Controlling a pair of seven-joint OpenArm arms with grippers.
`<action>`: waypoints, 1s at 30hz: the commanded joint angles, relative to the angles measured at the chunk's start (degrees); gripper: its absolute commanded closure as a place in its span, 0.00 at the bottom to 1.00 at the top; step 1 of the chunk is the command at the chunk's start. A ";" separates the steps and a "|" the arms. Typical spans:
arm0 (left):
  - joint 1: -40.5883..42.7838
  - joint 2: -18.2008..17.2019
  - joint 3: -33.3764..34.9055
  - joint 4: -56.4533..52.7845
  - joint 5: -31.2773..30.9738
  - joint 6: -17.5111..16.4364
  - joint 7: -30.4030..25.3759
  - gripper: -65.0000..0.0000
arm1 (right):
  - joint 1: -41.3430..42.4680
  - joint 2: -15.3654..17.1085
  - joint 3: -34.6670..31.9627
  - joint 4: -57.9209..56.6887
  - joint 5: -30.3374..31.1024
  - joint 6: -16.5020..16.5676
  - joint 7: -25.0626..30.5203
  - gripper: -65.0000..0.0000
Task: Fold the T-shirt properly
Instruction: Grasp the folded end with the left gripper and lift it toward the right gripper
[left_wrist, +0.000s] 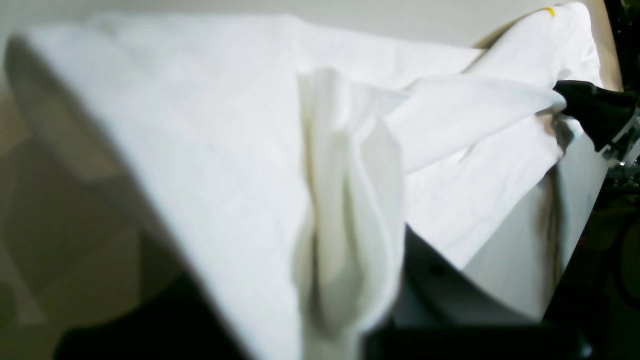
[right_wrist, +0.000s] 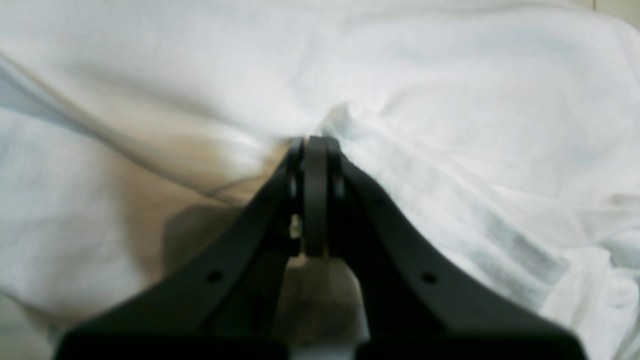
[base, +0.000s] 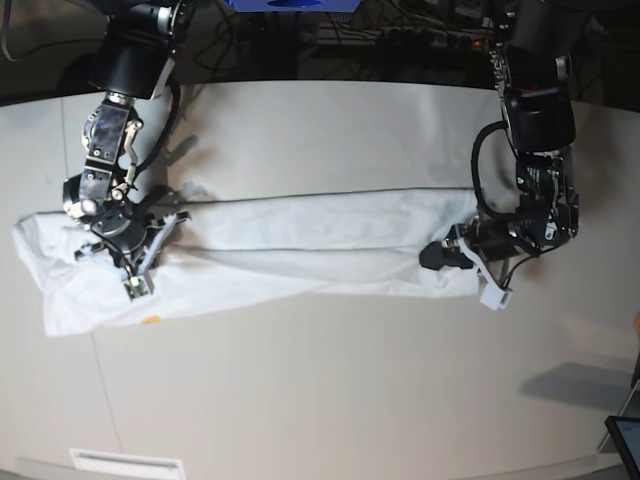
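Two grips, both thin, so slip risk is real: if arms pull apart or lift unevenly, shirt (base: 300, 245) could pop free or bunch, wrecking fold. Shirt lies as long white band across table (base: 330, 380). Left jaws (base: 440, 255) clenched on bunched cloth at one end. Right jaws (right_wrist: 312, 142) pinched tight on fabric ridge at other end.

A lab: bare white table (base: 330, 400), tangled cables (base: 400, 35) behind.

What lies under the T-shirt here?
The T-shirt lies in a long folded band on the pale table, which shows all round it. Anything between its layers or beneath it is covered and cannot be seen.
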 joint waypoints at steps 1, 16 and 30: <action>-1.30 -1.81 -0.36 0.95 -0.11 0.12 -0.38 1.00 | -0.16 -0.03 -0.20 -0.19 -1.15 0.95 -3.24 1.00; -1.04 -3.39 -0.19 7.80 -0.11 0.12 -0.03 1.00 | -0.42 -0.56 -1.43 -0.19 -1.15 0.95 -3.50 1.00; 2.66 -5.42 -0.54 25.47 -0.46 7.02 2.87 1.00 | -2.00 -0.20 -9.87 7.28 -1.33 0.60 -3.50 1.00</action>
